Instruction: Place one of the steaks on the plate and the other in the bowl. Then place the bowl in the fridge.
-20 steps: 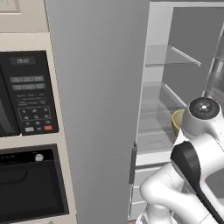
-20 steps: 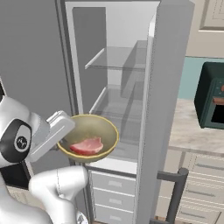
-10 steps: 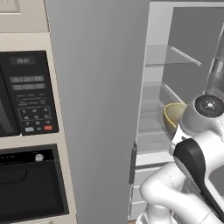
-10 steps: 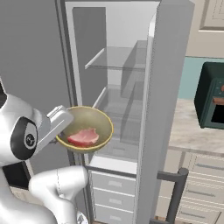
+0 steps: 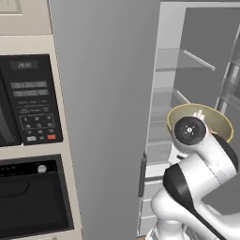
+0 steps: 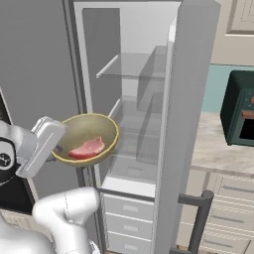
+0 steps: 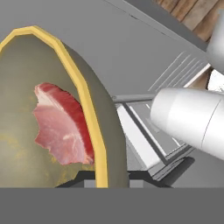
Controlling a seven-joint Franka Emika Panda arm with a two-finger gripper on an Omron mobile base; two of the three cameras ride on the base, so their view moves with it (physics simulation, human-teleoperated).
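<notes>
So the steak (image 6: 87,148), the pink-red one, is lying inside the bowl (image 6: 99,130), toward the lower side of the bowl's dark inside; from the hand view the steak (image 7: 61,127) sits just inside the yellowish rim of the bowl (image 7: 87,100). The bowl is up in the air, tilted a bit, right in front of the open compartment of the fridge (image 6: 173,124), at the height of the space under the lower glass shelf (image 6: 130,106) and not yet resting on anything inside. The gripper (image 6: 58,148) has the bowl by the rim on the side farthest from the fridge, fingers pinched on that rim; one dark tip shows just inside the bowl. From the left base view the bowl (image 5: 220,119) peeks out behind the arm's round joint, still in front of the fridge opening. The fridge's other door (image 5: 103,117) is closed, with its handle (image 5: 141,176) low along its edge. Beyond that closed door are a black microwave (image 5: 28,98) and an oven (image 5: 33,197) under it. On the far side of the fridge, there's a counter (image 6: 218,144) carrying a dark green toaster oven (image 6: 240,114).
</notes>
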